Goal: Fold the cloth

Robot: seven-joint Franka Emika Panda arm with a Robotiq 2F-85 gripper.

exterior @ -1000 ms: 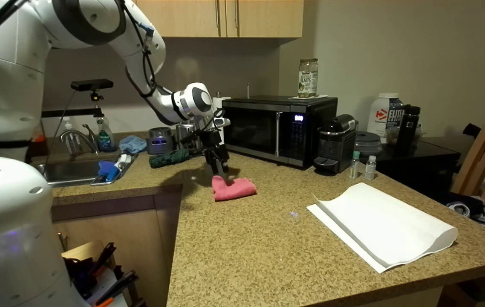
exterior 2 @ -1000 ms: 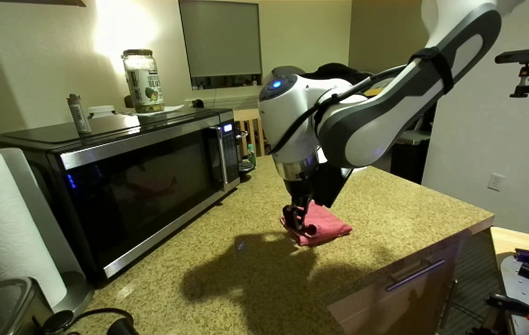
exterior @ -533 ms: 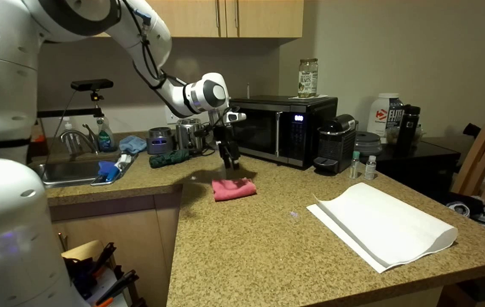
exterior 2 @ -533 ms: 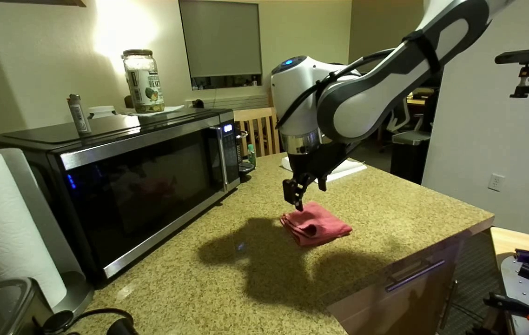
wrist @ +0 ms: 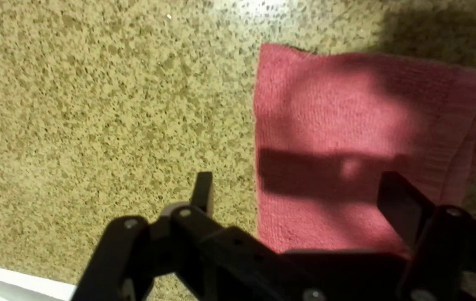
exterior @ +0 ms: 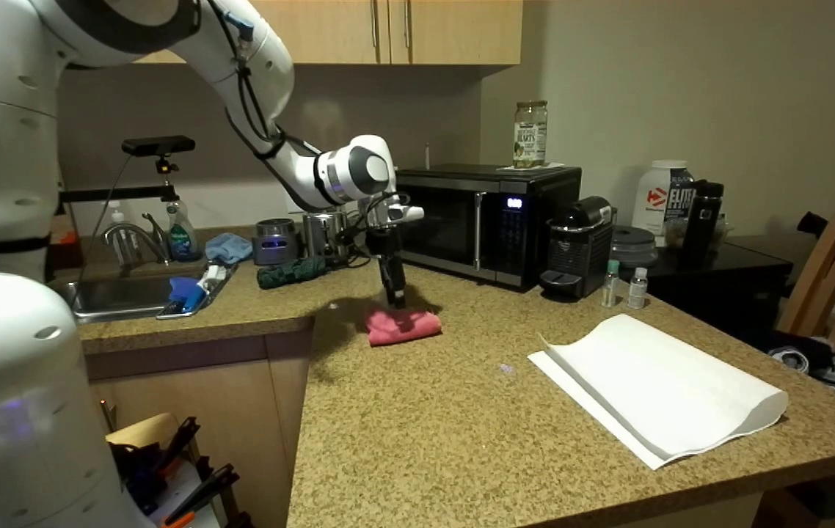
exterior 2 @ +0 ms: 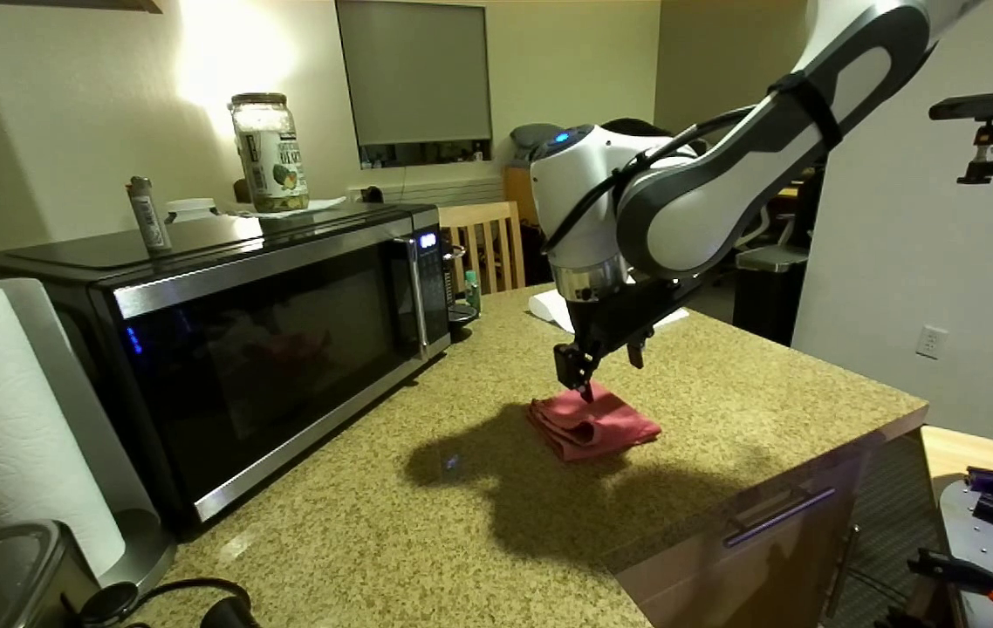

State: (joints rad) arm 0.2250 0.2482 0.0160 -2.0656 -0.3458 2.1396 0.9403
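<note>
The pink cloth (exterior: 404, 328) lies folded in layers on the speckled counter. It shows in both exterior views, with a rolled, open fold at its near side (exterior 2: 606, 429). In the wrist view the cloth (wrist: 346, 108) is a rough rectangle with uneven layers at its right edge. My gripper (wrist: 296, 179) is open and empty, its fingers wide apart. One finger is over bare counter beyond the cloth's left edge and the other is over the cloth. In both exterior views the gripper (exterior: 395, 301) (exterior 2: 611, 378) points down just above the cloth; contact cannot be told.
A microwave (exterior: 454, 227) stands behind the cloth, with a coffee machine (exterior: 577, 249) and two small bottles (exterior: 623, 288) beside it. A white paper sheet (exterior: 667, 389) lies on the counter. A dark green bundle (exterior: 291, 273) and the sink (exterior: 124, 297) are at the left.
One second ago my gripper was down at the cloth, one part of it raised. It then lifted away and the cloth settled. Now the gripper has turned and come lower over the cloth again.
</note>
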